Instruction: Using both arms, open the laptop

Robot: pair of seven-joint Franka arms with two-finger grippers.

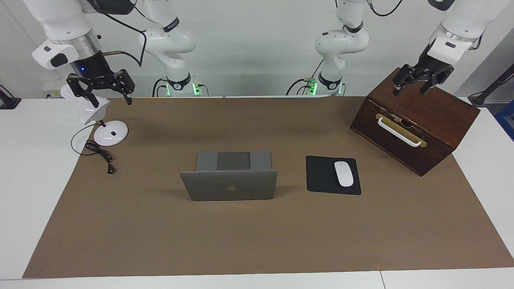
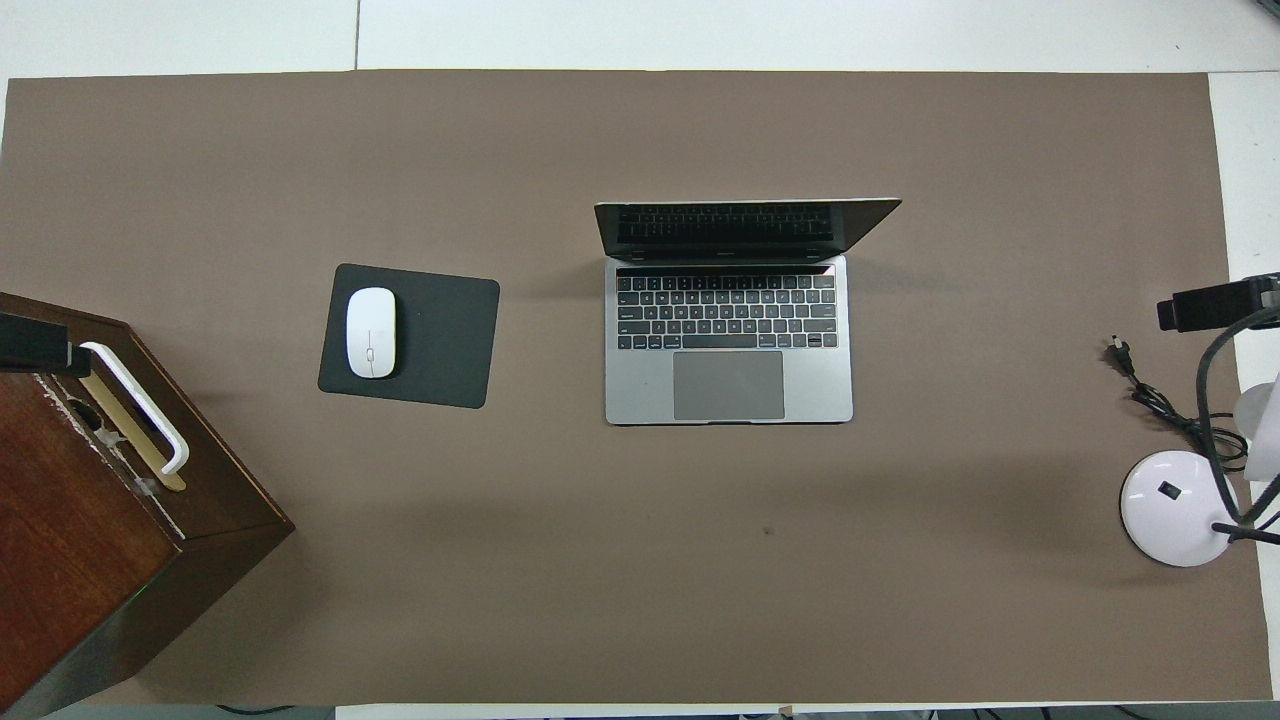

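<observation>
Laptop (image 1: 229, 185), slim matte-grey slab, stands open; left hand (image 1: 413, 83) and right hand (image 1: 107, 95) both spread.

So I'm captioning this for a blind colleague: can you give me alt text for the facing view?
An open silver laptop stands mid-table on a brown mat, lid toward the camera, untouched. The left gripper hangs open over a wooden box; the right gripper, also open, is by a white desk lamp. A white mouse lies on a black pad.

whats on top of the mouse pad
A white mouse lies on the black mouse pad, at the pad's end toward the left arm. The rest of the pad is bare. Whatever is under the mouse and pad is covered.
</observation>
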